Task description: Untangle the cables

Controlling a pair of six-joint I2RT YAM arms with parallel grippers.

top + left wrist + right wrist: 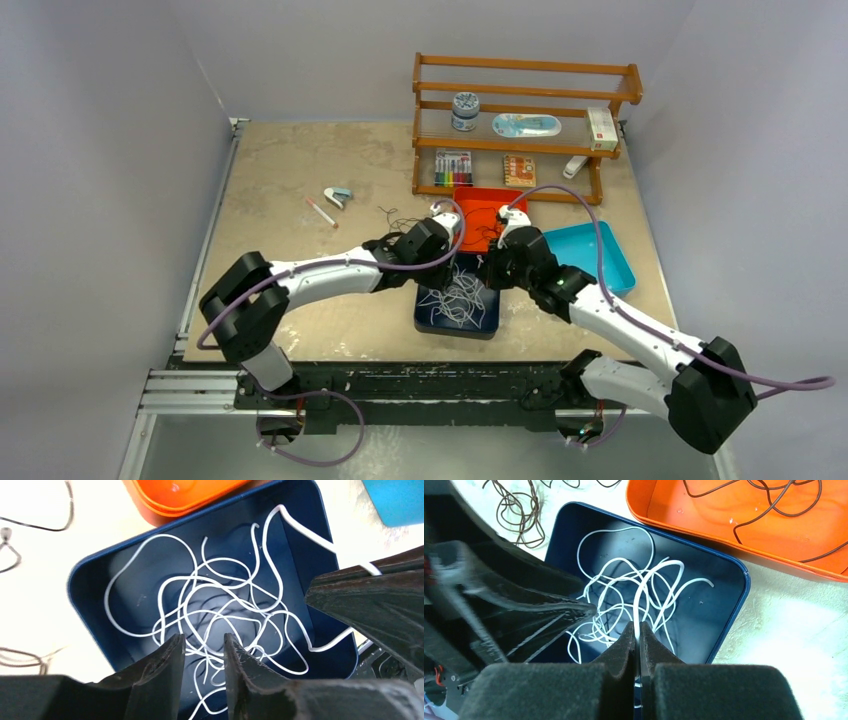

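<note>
One strand of the thin white curly cable (638, 600) is clenched in the right pincer (638, 627), above the dark blue rectangular plastic tray (714, 610). The left pincer (202, 640) is released, poised over the pile and grasping nothing.

Step in hand, as judged: separating the white cable's loops.
1. Lift the held strand slowly; springy coils are likely to drag neighbours along.
2. Pin the pile with the left pincer before pulling.
3. Keep every loop inside the rim.

Containers:
- Blue tray: the white cable, in loose overlapping loops.
- Orange rectangular plastic tray (664, 515), at 12 o'clock of the blue tray: a thin dark brown cable (744, 517).
- Teal rectangular plastic tray (600, 255): at 3 o'clock.
- Beige bench (300, 170), at 10 o'clock: more loose dark cable (519, 520)
</note>
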